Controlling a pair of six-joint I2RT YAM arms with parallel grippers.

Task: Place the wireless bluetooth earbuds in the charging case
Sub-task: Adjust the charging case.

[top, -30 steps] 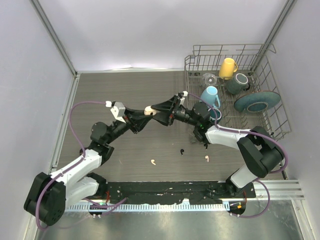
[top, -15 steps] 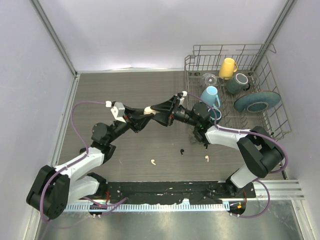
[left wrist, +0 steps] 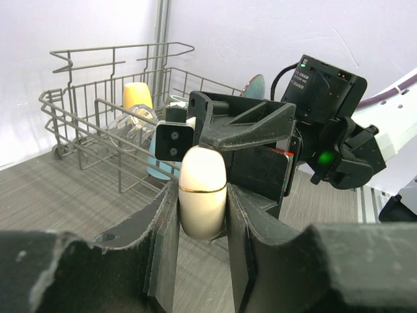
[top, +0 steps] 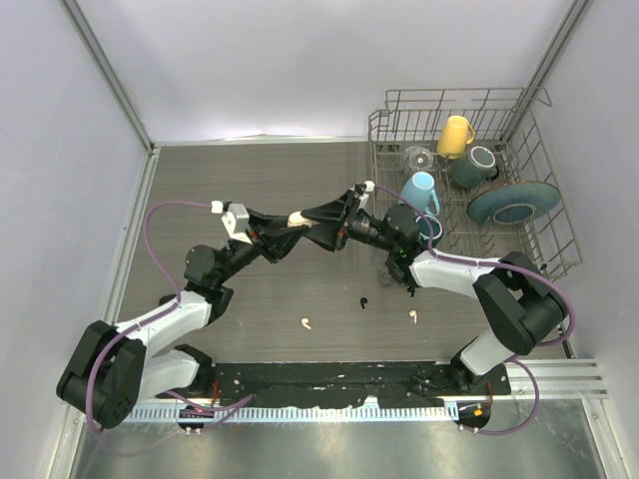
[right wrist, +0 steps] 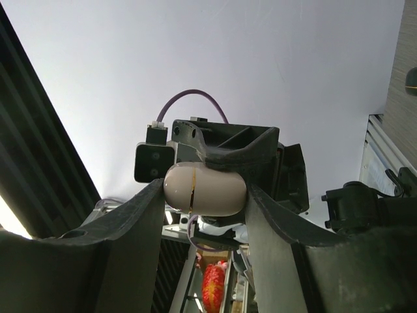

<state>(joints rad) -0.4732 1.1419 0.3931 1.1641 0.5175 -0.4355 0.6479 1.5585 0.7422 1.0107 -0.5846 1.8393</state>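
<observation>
Cream oval plastic charging case (top: 297, 219), seam closed, is pinched by left fingers (left wrist: 163, 228) and right fingers (right wrist: 146, 222); apparently a handover, right gripper to let go next; small stemmed plastic earbuds (top: 306, 323) lie on the worktop (top: 230, 180)

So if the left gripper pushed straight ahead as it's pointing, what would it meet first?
The right gripper, facing it head-on right behind the case both seem to clamp; the gap is hard to judge.
</observation>
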